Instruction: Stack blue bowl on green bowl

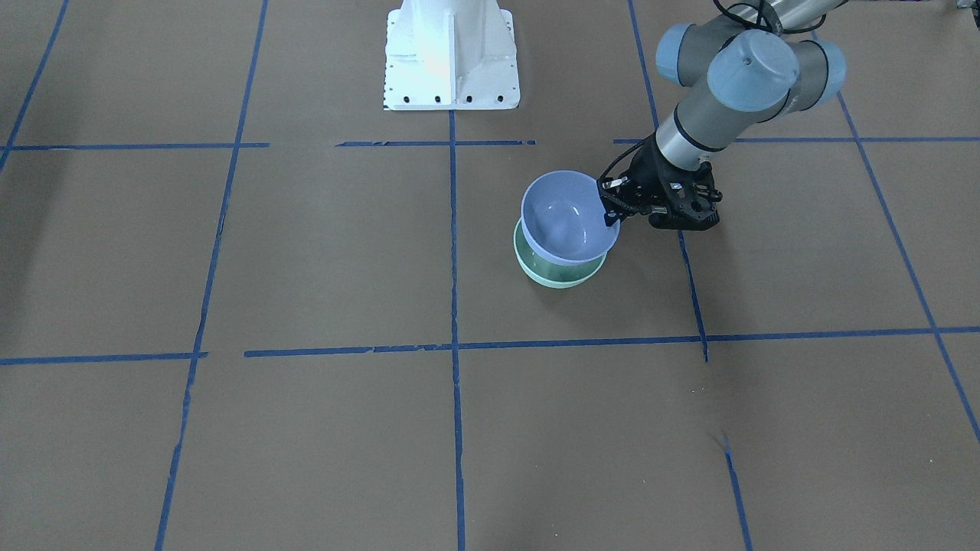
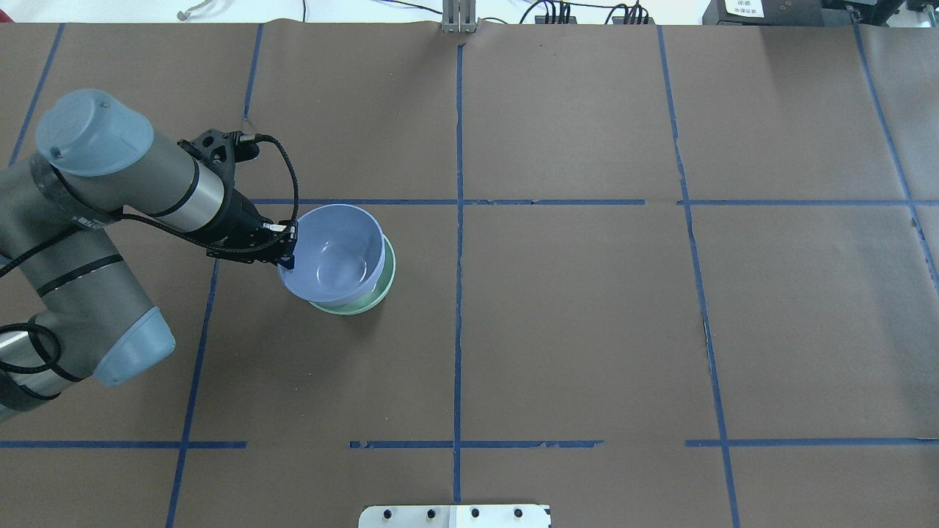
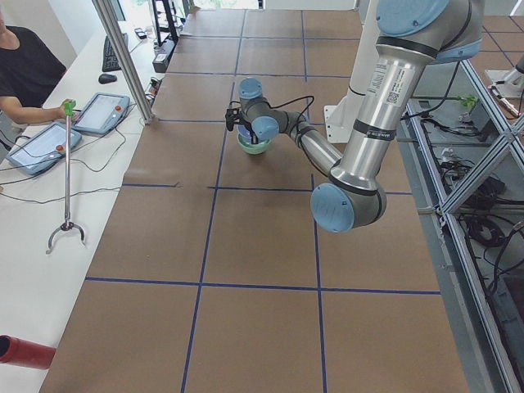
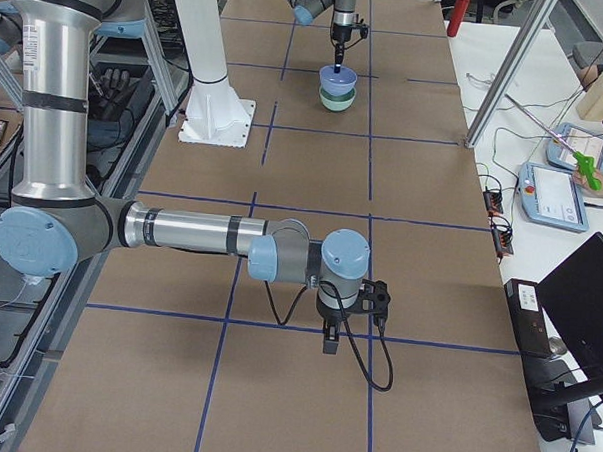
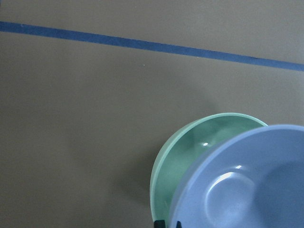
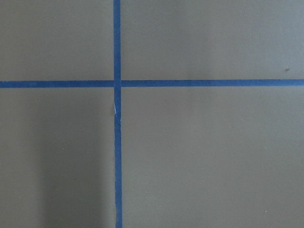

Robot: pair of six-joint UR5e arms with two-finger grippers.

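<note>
The small, round, glossy periwinkle blue bowl (image 2: 337, 257) sits mouth up directly over the small, round, glossy mint green bowl (image 2: 370, 302), covering most of it. In the overhead view only a crescent of the green rim shows, on the side away from the arm. The left wrist view shows the blue bowl (image 5: 251, 190) overlapping the green bowl (image 5: 190, 152), part of whose inside lies open to view. From the far side view the blue bowl (image 4: 338, 79) stands higher than the green one (image 4: 337, 100); whether the 2 touch cannot be told.

The left tool (image 2: 287, 246) is clamped on the blue bowl's rim at the side nearest its arm, 1 finger inside the rim and 1 outside. The front view shows the same grip (image 1: 612, 210).

Both bowls are in the left half of the brown paper-covered worktop (image 2: 587, 330), just on the robot's side of a crosswise line of blue tape (image 2: 367, 202) and left of the centre line.

The right arm reaches out low over the other end of the worktop, well apart from the bowls. The right tool (image 4: 329, 339) points down by a tape line; whether its fingers are apart or together cannot be told. Its wrist view shows only 2 crossing tape lines.

The robot's white metal base plate (image 1: 452, 57) stands at the worktop's edge.
</note>
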